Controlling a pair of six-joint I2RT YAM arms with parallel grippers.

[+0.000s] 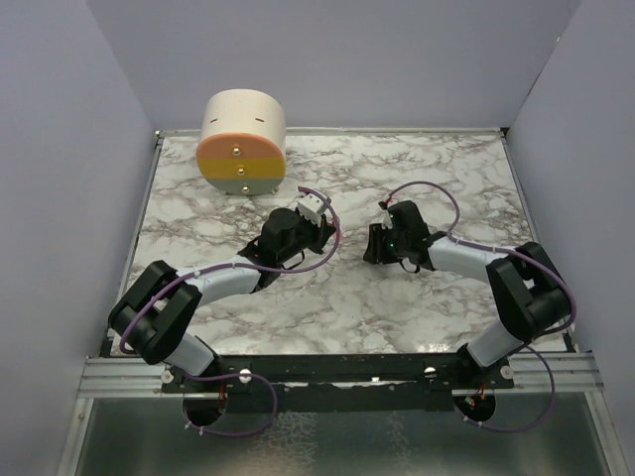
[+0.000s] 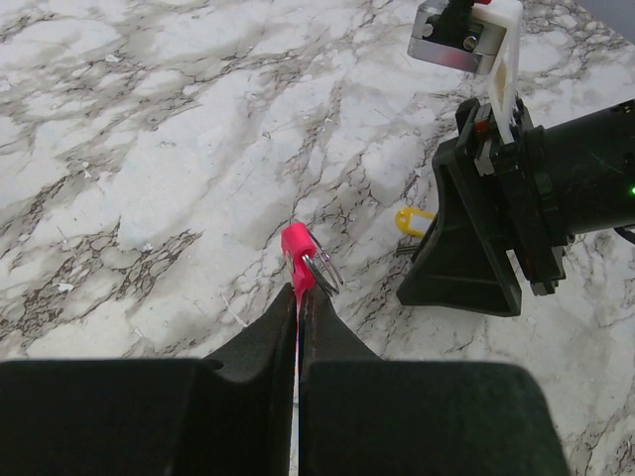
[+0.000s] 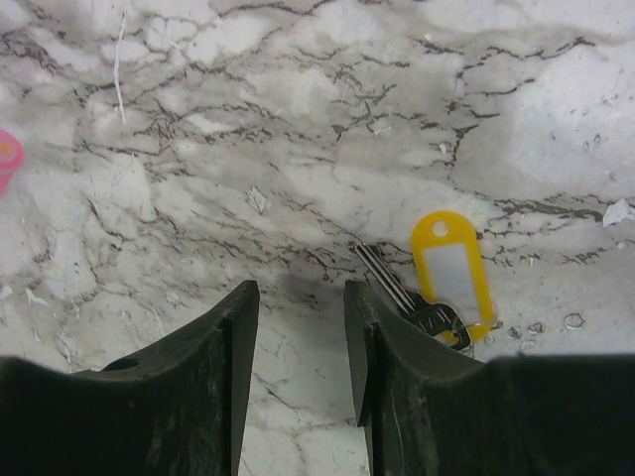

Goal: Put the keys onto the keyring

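Grey-veined white marble tabletop (image 1: 327, 297), plain lavender walls (image 1: 337, 59) on 3 sides

A large cylinder (image 1: 243, 142) with a cream body and a front face that is orange above, yellow in the middle and grey-green below sits in the upper left of the top view on a grey-veined white marble table (image 1: 327, 297), enclosed by plain lavender walls (image 1: 337, 59).

The pink keyring (image 2: 297, 248) is gripped; yellow-tagged keys (image 3: 451, 273) lie flat nearby.
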